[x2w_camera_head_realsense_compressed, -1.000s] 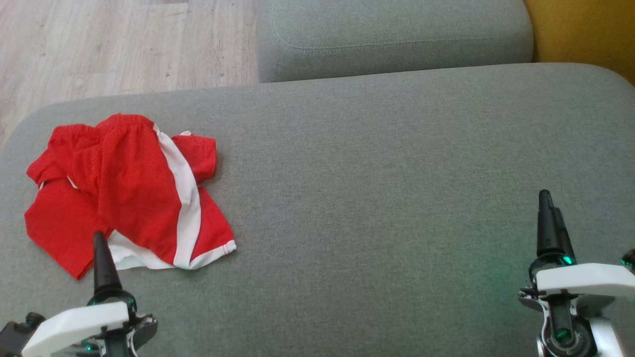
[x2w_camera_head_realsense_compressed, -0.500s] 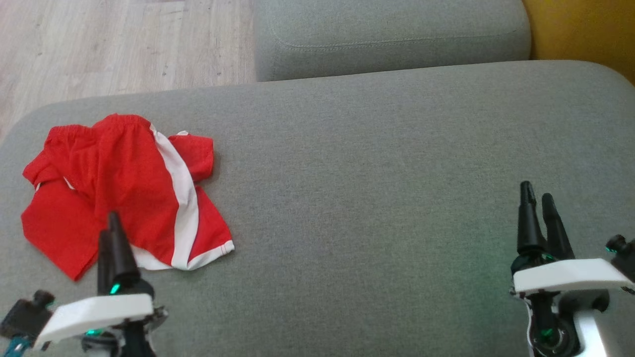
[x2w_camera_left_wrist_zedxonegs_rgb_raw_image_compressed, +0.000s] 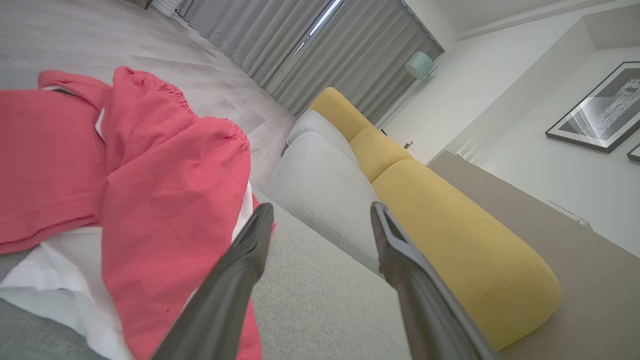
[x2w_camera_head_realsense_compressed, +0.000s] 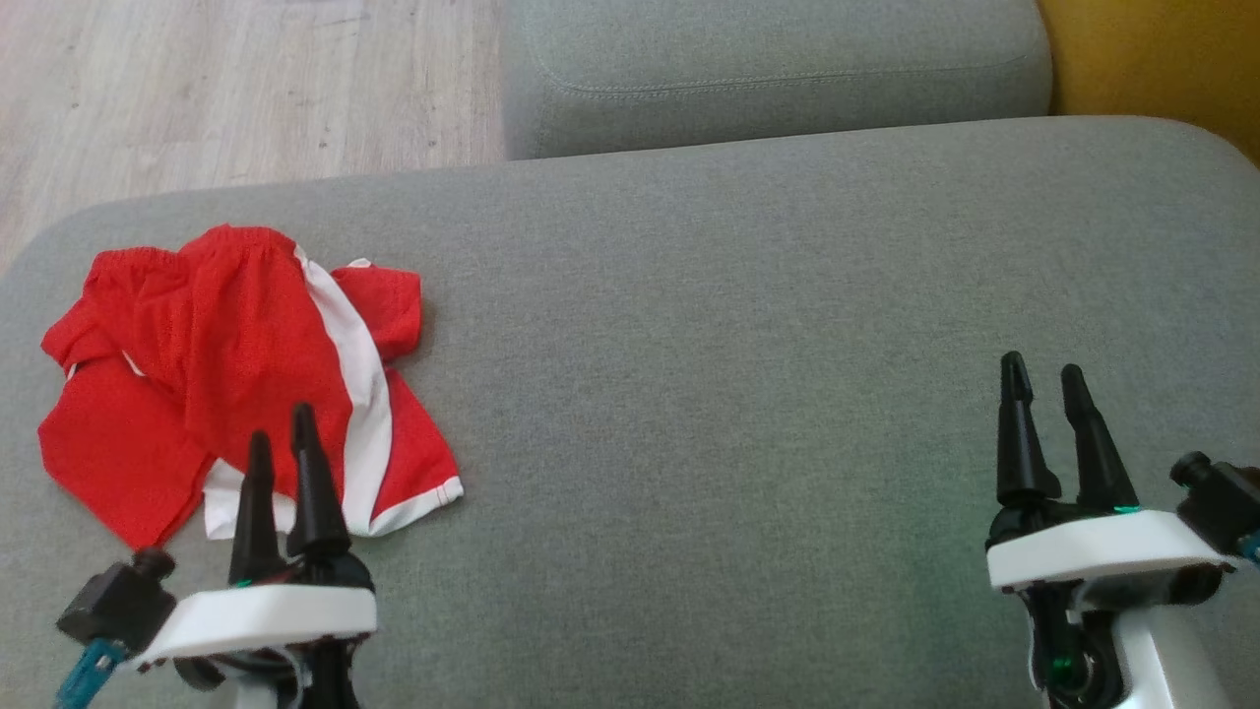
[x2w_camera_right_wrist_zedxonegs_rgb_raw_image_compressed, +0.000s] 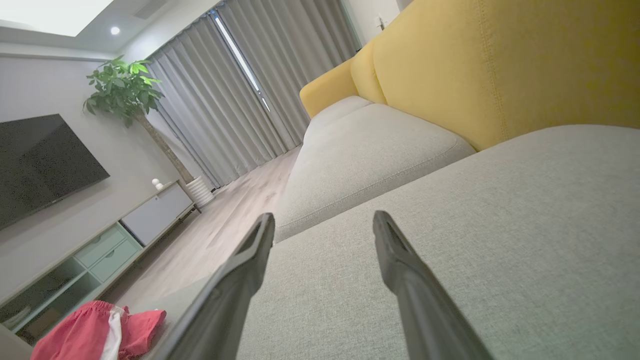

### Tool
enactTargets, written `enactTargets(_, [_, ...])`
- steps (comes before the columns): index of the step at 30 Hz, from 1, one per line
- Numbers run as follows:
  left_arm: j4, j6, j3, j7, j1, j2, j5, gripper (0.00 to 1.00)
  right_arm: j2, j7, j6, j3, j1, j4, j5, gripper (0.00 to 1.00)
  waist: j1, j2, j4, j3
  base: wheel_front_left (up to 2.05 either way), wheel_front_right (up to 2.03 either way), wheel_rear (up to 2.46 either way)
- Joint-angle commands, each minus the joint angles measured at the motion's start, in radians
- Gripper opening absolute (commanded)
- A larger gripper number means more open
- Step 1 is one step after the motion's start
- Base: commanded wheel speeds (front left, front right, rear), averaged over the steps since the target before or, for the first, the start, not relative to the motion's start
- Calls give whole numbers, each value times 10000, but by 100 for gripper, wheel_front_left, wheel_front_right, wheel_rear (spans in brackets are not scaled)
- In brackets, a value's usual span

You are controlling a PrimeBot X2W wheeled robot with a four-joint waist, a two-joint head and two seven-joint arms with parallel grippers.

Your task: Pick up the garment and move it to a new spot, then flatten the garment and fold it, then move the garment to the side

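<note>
Since a second ago my left gripper, jaws spread, swung over the near hem of the red shorts, far nearer than my likewise-spread right gripper.

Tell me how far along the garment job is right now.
Nothing looks done: the red garment lies crumpled at the left end of the grey cushion. In hand: the left tool is open with its tips at the garment's near edge, gripping nothing; the right tool is open over bare cushion. Remaining: pick it up, move it, flatten, fold, set aside.
</note>
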Motion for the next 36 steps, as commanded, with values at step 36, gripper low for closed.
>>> enactTargets(36, [233, 501, -1348, -1202, -222, 105, 6499, 100, -92, -1218, 72, 1074, -199, -827, -5441, 100, 0, -1, -29, 4, 0, 0, 0])
